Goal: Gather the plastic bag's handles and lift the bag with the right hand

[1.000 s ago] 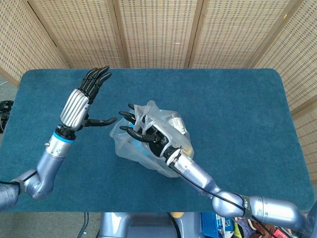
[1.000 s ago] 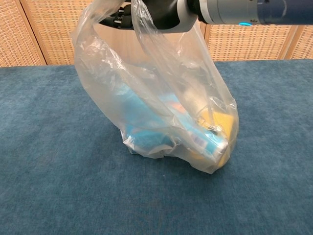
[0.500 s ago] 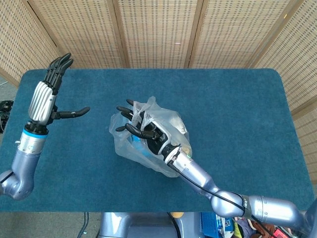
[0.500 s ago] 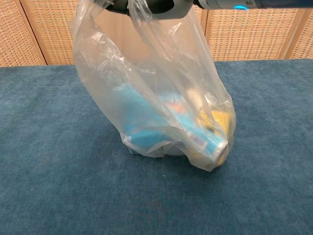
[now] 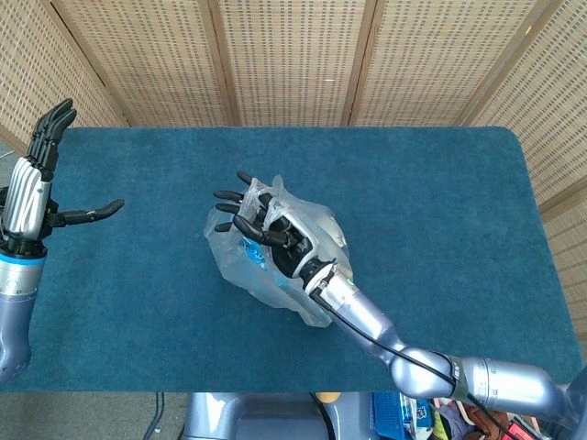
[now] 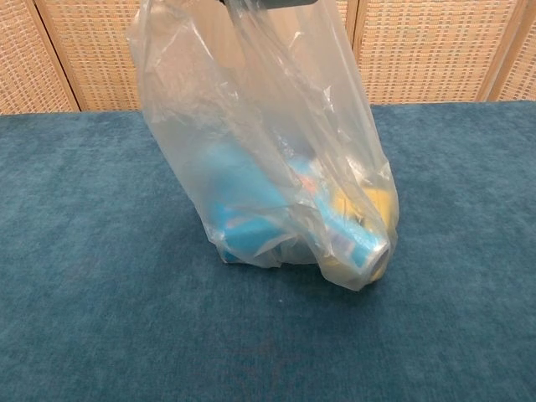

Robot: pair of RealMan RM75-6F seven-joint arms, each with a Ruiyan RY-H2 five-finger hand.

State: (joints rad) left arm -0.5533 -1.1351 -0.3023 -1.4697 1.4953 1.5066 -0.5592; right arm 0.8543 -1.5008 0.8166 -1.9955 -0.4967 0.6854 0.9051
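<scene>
Entry 1, risk. I judge slippage the chief hazard. The bag (image 6: 276,167) hangs stretched from the right hand (image 5: 275,234), yet its bottom looks to rest on or barely clear the table (image 6: 84,318); I cannot tell which. The handles (image 5: 266,209) are looped over fingers (image 5: 234,196) that stay spread, not curled. If I raise the arm further with those fingers straight, the film could slide off the tips and the load drop. The contents sit low and toward 4 o'clock in the chest view: a blue box (image 6: 243,205) and something yellow (image 6: 373,205). That off-centre weight could swing the bag or tip it on landing. Thin plastic under tension may also tear at the handles.

Entry 2, right hand. It sits at the bag's mouth, palm among the gathered film, fingers fanned toward 10 o'clock in the head view. It carries the handles as a hook, without a closed fist. In the chest view only a dark sliver of it shows at the top edge.

Entry 3, bag. Near table centre, slightly toward 9 o'clock, pulled tall.

Entry 4, left hand (image 5: 32,192). Far off at 9 o'clock, past the table's edge, raised, fingers apart, holding nothing, well clear of the bag.
</scene>
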